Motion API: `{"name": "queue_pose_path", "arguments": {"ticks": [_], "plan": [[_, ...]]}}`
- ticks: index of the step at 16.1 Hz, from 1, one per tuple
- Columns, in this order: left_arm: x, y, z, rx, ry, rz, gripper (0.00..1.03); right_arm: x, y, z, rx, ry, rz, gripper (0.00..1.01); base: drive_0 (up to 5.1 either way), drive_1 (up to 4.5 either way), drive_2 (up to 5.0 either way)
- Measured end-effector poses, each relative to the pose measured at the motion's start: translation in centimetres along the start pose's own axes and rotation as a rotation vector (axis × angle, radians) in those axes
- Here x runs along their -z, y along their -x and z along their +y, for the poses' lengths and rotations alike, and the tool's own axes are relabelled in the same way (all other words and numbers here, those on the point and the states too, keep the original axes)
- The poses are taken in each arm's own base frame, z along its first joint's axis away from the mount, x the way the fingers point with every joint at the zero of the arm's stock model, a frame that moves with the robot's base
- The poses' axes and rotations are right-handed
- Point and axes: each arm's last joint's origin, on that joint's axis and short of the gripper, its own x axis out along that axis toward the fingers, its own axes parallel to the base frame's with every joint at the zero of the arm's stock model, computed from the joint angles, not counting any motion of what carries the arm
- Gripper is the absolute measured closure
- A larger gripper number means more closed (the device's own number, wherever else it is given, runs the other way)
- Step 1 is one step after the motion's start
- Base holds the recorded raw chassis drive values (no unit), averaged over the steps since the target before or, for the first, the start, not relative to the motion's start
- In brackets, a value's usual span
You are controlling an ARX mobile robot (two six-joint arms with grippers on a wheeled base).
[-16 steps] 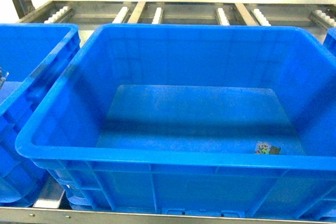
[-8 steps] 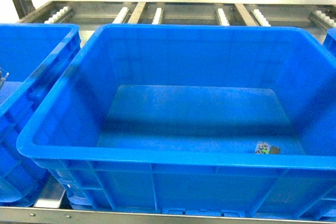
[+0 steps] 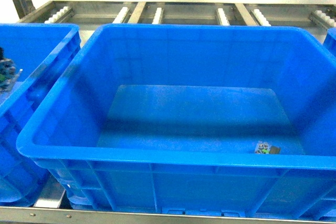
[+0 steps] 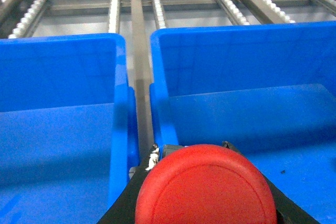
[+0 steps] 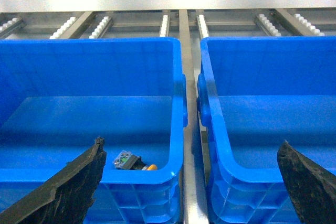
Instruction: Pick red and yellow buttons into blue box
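The red button's round cap (image 4: 206, 190) fills the bottom of the left wrist view, with my left gripper (image 4: 193, 153) shut on its black base. It hangs over the gap between two crates, by the blue box's left wall (image 4: 157, 87). In the head view that gripper (image 3: 6, 69) shows only at the left edge. The blue box (image 3: 173, 158) fills the middle. The yellow button (image 3: 266, 149) lies on its side in the box's front right corner, and shows there (image 5: 134, 162) in the right wrist view too. My right gripper (image 5: 191, 182) is open and empty in front of the box's right wall (image 5: 178, 77).
A second blue crate (image 3: 47, 72) stands left of the box and a third (image 5: 210, 93) right of it, with narrow metal gaps between. Steel roller rails (image 3: 157, 14) run behind the crates, up to a white wall.
My left gripper has come further into the head view at the left edge, above the left crate. The box and the yellow button have not moved.
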Motion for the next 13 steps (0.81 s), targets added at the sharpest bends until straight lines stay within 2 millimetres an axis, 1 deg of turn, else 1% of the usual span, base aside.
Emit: {"name": "queue_pose_path", "arguments": {"ticks": [2,3,4,5,8,9,11,13], "plan": [[-0.8,-1.8,-0.4,0.058,-0.03,0.023,0.74,0.0,0.0,0.0,0.0,0.0,0.0,0.03,0.0,0.0,0.0],[-1.2,-2.8,-0.9,0.113,-0.048,0.046,0.74,0.0,0.0,0.0,0.0,0.0,0.0,0.03,0.0,0.0,0.0],[-1.5,-4.2,-1.7,0.192,-0.082,0.065,0.74,0.0,0.0,0.0,0.0,0.0,0.0,0.03,0.0,0.0,0.0],[-1.5,-5.4,-2.5,0.244,-0.11,0.101,0.74,0.0,0.0,0.0,0.0,0.0,0.0,0.03,0.0,0.0,0.0],[-0.8,-8.0,-4.2,0.353,-0.167,0.2,0.74,0.0,0.0,0.0,0.0,0.0,0.0,0.03,0.0,0.0,0.0],[-0.4,-9.1,-4.8,0.381,-0.189,0.242,0.74,0.0,0.0,0.0,0.0,0.0,0.0,0.03,0.0,0.0,0.0],[0.0,-11.3,-5.8,0.38,-0.255,0.321,0.74,0.0,0.0,0.0,0.0,0.0,0.0,0.03,0.0,0.0,0.0],[-0.8,-13.1,-7.2,0.413,-0.324,0.376,0.74,0.0,0.0,0.0,0.0,0.0,0.0,0.03,0.0,0.0,0.0]]}}
